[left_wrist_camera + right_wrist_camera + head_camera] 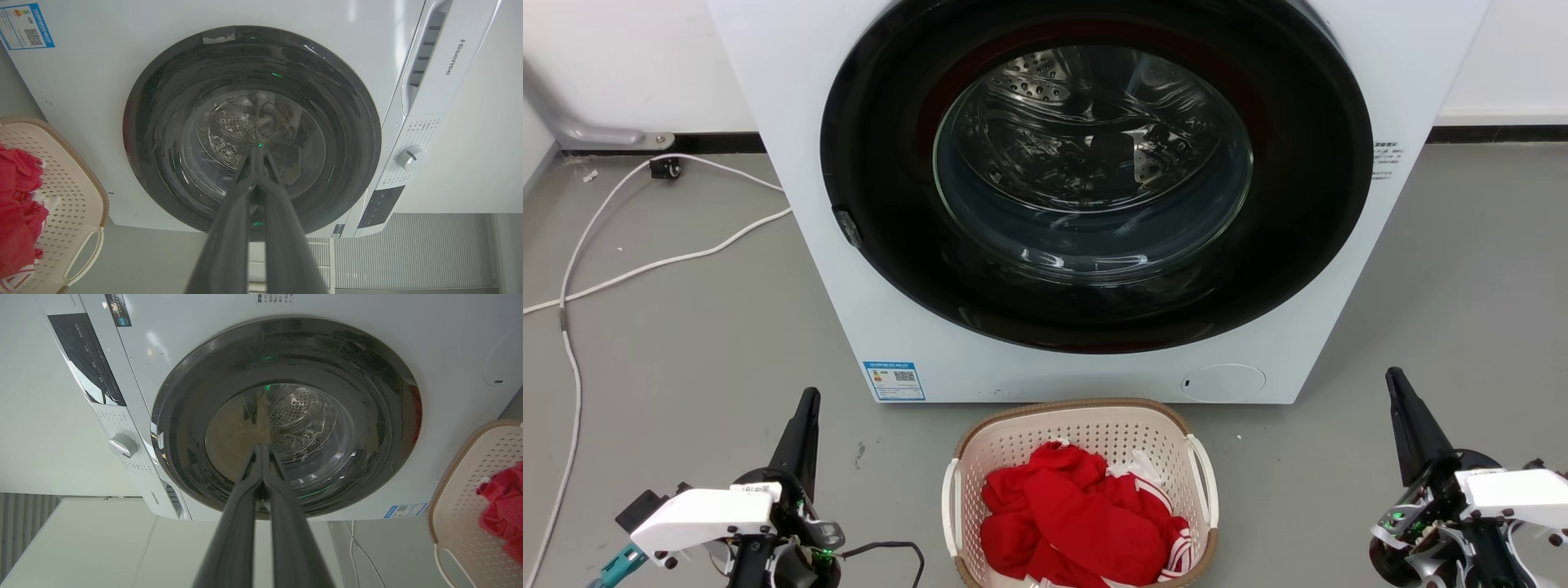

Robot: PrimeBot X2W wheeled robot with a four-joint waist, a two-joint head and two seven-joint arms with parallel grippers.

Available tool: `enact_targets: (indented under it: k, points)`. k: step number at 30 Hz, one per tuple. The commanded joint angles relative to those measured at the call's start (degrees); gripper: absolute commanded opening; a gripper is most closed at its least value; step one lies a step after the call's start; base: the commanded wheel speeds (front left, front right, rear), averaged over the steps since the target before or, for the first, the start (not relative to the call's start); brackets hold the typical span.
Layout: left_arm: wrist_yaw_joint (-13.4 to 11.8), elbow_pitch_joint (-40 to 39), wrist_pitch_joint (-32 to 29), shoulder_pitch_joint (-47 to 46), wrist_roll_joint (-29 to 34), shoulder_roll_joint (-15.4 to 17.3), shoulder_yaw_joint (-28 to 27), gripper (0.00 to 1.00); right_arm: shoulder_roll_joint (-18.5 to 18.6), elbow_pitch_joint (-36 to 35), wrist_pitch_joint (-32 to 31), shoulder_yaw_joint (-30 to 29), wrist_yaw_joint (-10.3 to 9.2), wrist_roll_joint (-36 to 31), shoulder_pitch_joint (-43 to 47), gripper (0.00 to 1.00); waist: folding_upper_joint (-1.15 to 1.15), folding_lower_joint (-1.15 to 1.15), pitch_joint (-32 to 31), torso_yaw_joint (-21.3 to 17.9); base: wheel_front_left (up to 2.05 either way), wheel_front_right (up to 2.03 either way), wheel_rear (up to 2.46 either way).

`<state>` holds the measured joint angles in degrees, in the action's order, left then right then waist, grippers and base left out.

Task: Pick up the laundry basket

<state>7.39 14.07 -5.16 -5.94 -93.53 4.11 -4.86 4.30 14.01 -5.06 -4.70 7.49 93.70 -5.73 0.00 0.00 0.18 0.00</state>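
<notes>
The laundry basket (1086, 433), cream with perforated walls, a brown rim and white side handles, stands on the floor right before the washing machine, holding red clothes (1078, 514). It also appears at the left edge of the left wrist view (69, 204) and the right edge of the right wrist view (466, 490). My left gripper (809, 400) is shut, well to the basket's left, with nothing between its fingers. My right gripper (1395, 377) is shut too, well to the basket's right. In both wrist views the fingertips (256, 152) (261, 448) meet and point at the machine's door.
A white front-loading washing machine (1045, 367) with a closed dark round door (1094, 171) stands just behind the basket. White cables (645, 265) trail over the grey floor at the left. A wall with a dark skirting runs behind.
</notes>
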Motion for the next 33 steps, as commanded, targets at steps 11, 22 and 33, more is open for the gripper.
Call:
enact_targets:
  k: [11,22,33]
  points:
    - [0.18,0.05,-0.33,-0.39,0.35,-0.23,-0.37,0.0,-0.3,0.1,-0.31,-0.32,0.0,-0.36,-0.73,0.0,0.0,0.0,0.0,0.0,0.0,0.0,0.0]
    - [-0.04,0.75,0.49,0.93,0.2,-0.72,0.24,1.0,-0.66,0.55,0.63,0.31,0.0,-0.41,1.17,1.0,0.0,0.0,0.0,0.0,0.0,0.0,0.0]
    - [-0.01,-3.01,4.01,0.9,8.52,-0.79,1.96,1.0,-0.62,-2.22,4.11,2.16,0.0,-10.53,2.25,1.0,0.0,0.0,-0.05,0.04,0.0,0.0,0.0]
